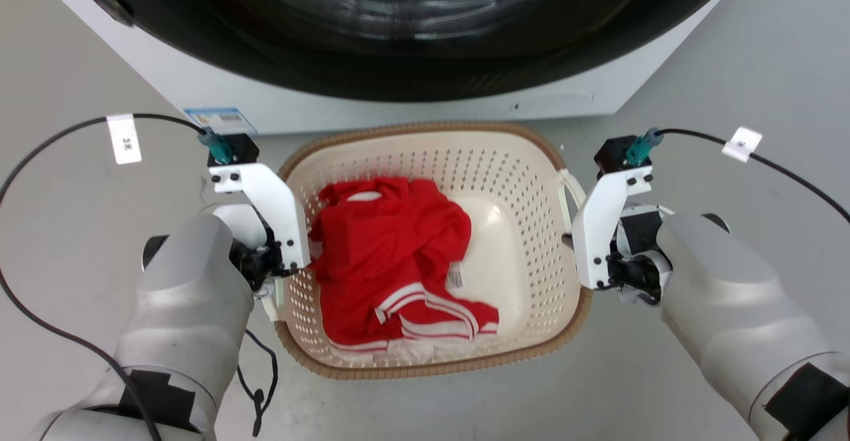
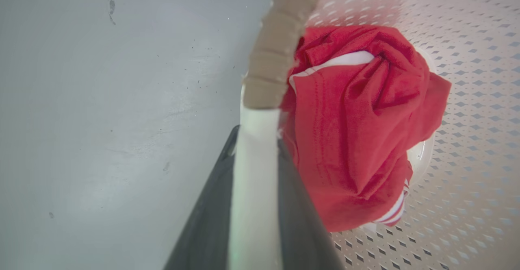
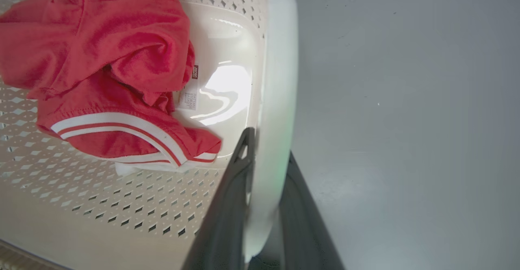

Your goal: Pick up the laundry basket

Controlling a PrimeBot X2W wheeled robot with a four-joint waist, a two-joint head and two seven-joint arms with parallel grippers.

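Laundry basket (image 1: pixel 465 162), cream-white perforated plastic with brown woven-look rim, sits on the grey floor (image 1: pixel 730 62) before the white washing machine (image 1: pixel 332 105). Your left end effector (image 2: pixel 258 136) and right end effector (image 3: pixel 268 144) each clamp a white side handle (image 3: pixel 280 58); lift both evenly.

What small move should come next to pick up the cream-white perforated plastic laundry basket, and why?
Probably raise both arms together, slowly and evenly. The left pincer seems shut on one white side handle and the right pincer on the other, so the cream-white perforated plastic laundry basket, holding a red garment, should stay level.
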